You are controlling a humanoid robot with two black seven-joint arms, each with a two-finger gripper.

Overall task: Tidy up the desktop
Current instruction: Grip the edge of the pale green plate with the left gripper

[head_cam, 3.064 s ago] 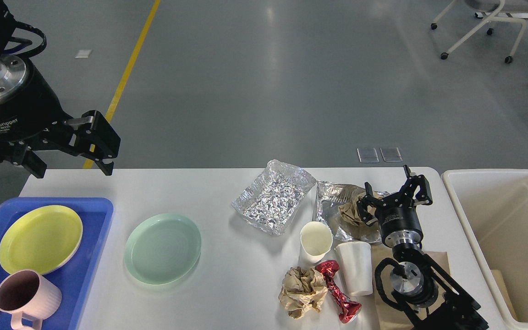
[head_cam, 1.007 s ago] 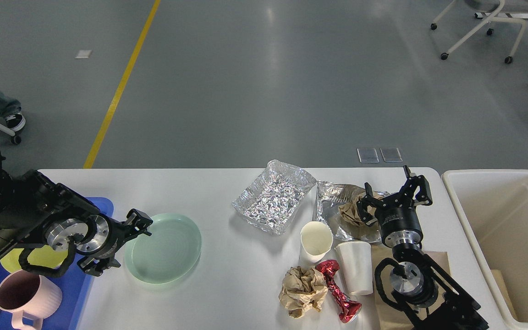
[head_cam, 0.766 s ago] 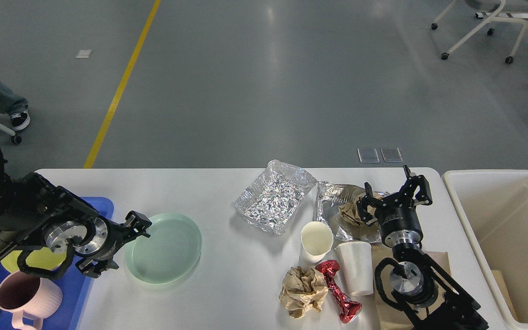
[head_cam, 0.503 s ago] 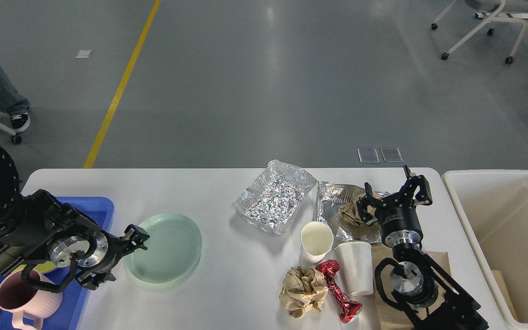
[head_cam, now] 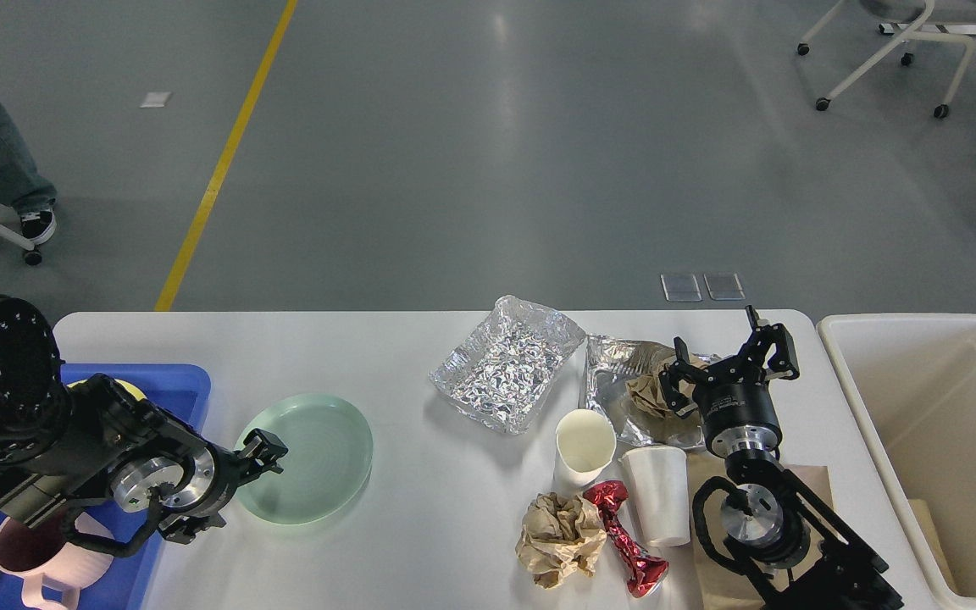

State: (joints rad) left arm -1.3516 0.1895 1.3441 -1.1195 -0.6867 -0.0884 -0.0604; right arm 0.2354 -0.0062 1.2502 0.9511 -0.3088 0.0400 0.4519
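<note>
The white desktop (head_cam: 420, 356) carries dishes on the left and rubbish on the right. A pale green plate (head_cam: 310, 457) lies left of centre. My left gripper (head_cam: 232, 486) is open at the plate's left rim, one finger (head_cam: 265, 444) above the rim and the other (head_cam: 193, 529) outside the plate, over the table. My right gripper (head_cam: 727, 356) is open, hovering over a crumpled brown paper (head_cam: 642, 395) that rests on a foil sheet (head_cam: 615, 356). A foil tray (head_cam: 505, 364), two paper cups (head_cam: 583, 445) (head_cam: 657, 496), a brown paper ball (head_cam: 560, 529) and a red wrapper (head_cam: 623, 538) lie nearby.
A blue tray (head_cam: 179, 383) sits at the left edge, holding a pink mug (head_cam: 18, 555); my left arm covers most of it. A cream bin (head_cam: 937, 407) stands off the table's right end. A person's leg and a chair show on the floor at left.
My left arm came down from high above the table's left corner to the green plate's left rim, then slid slightly nearer and to the right. My right arm has not moved.
</note>
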